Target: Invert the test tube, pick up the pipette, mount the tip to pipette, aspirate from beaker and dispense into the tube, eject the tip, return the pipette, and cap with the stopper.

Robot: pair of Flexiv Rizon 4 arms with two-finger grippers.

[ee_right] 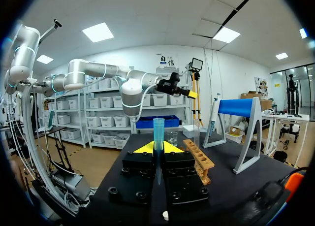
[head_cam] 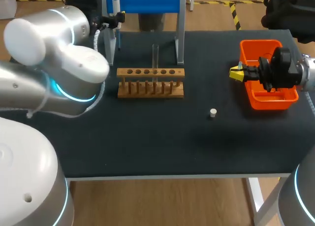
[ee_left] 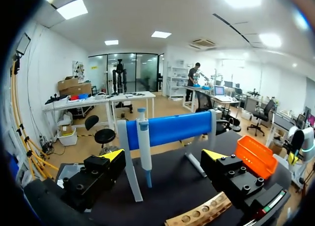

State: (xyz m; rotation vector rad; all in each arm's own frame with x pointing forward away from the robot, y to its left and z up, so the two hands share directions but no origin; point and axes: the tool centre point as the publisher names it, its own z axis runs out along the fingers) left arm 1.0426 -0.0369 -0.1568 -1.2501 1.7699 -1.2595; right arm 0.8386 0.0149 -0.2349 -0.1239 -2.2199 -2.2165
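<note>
The pipette (ee_left: 144, 147) hangs upright on the blue-barred stand (ee_left: 170, 129). My left gripper (ee_left: 164, 156) is open just in front of it, one finger to each side and neither touching. From above, this gripper (head_cam: 118, 18) is at the stand's left post. My right gripper (ee_right: 158, 148) is shut on a pale blue pipette tip (ee_right: 158, 130) that stands up between its yellow fingers. It hovers by the orange bin (head_cam: 268, 80). A clear test tube (head_cam: 155, 58) stands upright in the wooden rack (head_cam: 150, 82). The white stopper (head_cam: 213, 113) lies on the mat. A beaker (ee_right: 171, 137) stands beyond the tip.
The orange bin sits at the table's right, under my right wrist. My left arm's bulky links cover the table's left side. Open mat lies between the rack and the table's front edge.
</note>
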